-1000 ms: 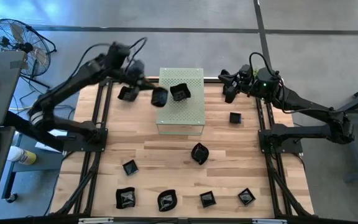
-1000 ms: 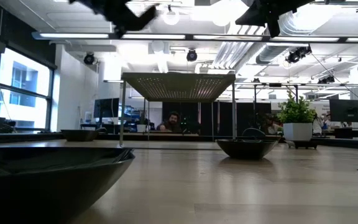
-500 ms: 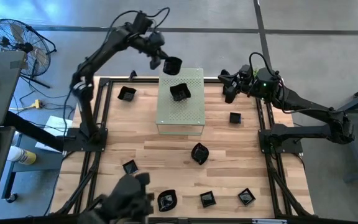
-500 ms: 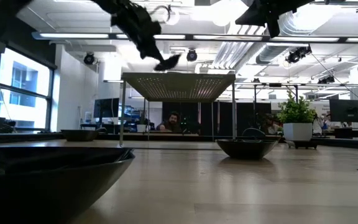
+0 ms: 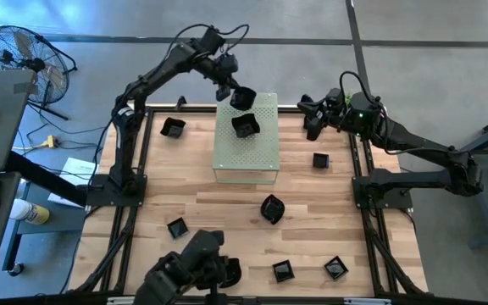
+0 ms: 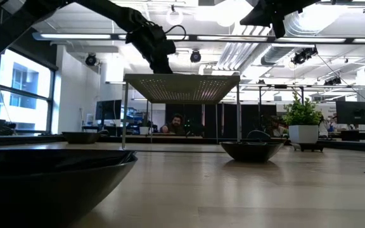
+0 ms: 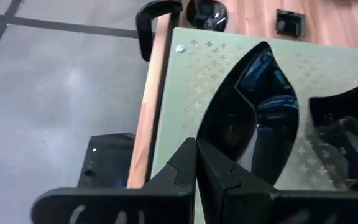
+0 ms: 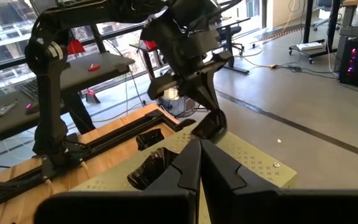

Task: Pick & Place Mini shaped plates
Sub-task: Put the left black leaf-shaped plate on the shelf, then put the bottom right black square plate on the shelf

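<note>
My left gripper point(image 5: 235, 91) point(image 7: 196, 157) is over the far edge of the pale green perforated box point(image 5: 246, 159) and is shut on a glossy black mini plate point(image 5: 243, 98) point(image 7: 253, 118). A second black plate point(image 5: 245, 126) point(image 7: 347, 124) lies on the box top. More plates rest on the wooden table: one left of the box point(image 5: 173, 127), one to its right point(image 5: 320, 159), a round one point(image 5: 271, 208) nearer me, and several by the near edge point(image 5: 283, 271). My right gripper point(image 5: 312, 125) point(image 8: 199, 152) waits shut near the table's far right corner. My left gripper pinches the plate's rim point(image 7: 215, 142) between its two fingers, slanting down from the far left side. The plate sits tilted right over the box's far part point(image 8: 211, 127). Whether its lower edge touches the box top I cannot tell.
A dark blurred shape point(image 5: 185, 269) covers part of the table's near edge, beside a plate point(image 5: 229, 271). A small potted plant point(image 6: 303, 123) stands at the table's far right. Black frame rails point(image 5: 138, 169) run along both table sides. Bare wood lies between the box and the near plates.
My left gripper carried the plate from beside the box's left edge down and toward the far right, over the box's far edge. It then came back over the box top and lowered, staying shut on the plate. The right arm kept still.
</note>
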`<state>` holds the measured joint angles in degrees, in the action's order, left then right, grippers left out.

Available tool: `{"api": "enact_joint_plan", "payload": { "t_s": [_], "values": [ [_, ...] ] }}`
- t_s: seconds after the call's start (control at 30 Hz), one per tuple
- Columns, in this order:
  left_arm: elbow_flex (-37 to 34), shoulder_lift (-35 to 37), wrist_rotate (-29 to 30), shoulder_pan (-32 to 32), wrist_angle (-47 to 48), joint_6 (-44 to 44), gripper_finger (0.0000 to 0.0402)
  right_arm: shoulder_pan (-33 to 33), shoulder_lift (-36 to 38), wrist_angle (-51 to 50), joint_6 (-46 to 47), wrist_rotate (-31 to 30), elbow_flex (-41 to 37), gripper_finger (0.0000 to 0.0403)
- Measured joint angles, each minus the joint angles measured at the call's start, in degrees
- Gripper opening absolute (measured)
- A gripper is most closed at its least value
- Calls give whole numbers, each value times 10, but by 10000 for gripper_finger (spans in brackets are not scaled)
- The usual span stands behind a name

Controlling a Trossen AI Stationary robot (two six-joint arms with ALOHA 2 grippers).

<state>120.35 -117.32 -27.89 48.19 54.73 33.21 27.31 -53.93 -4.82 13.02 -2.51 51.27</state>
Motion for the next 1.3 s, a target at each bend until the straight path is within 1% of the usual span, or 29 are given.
{"api": "enact_joint_plan", "payload": {
  "t_s": [0.1, 0.33, 0.47, 0.67, 0.77, 0.9, 1.17, 1.3],
  "values": [
    [-1, 0, 0, -2, -18, 0, 0, 0, 0, 0, 0, 0, 0, 2],
    [-1, -9, 0, -9, -26, 0, 0, 0, 0, 0, -2, -1, 0, 6],
    [-2, -12, 11, -14, -20, 15, 0, 0, 0, 0, -2, -1, 0, 2],
    [-2, -19, 43, -19, -18, 14, 0, 0, 0, 0, -2, -1, 0, 5],
    [-2, -21, 49, -18, -15, 13, 2, 0, 0, 0, -2, -1, 0, 6],
    [-2, -21, 61, -21, -18, 24, 17, 0, 0, 0, -2, -1, 0, 2],
    [-2, -21, 65, -22, -23, 26, 72, 0, 0, 0, -2, -1, 0, 6],
    [-2, -21, 65, -25, -26, 26, 79, 0, 0, 0, -6, -1, 0, 3]
  ]
}}
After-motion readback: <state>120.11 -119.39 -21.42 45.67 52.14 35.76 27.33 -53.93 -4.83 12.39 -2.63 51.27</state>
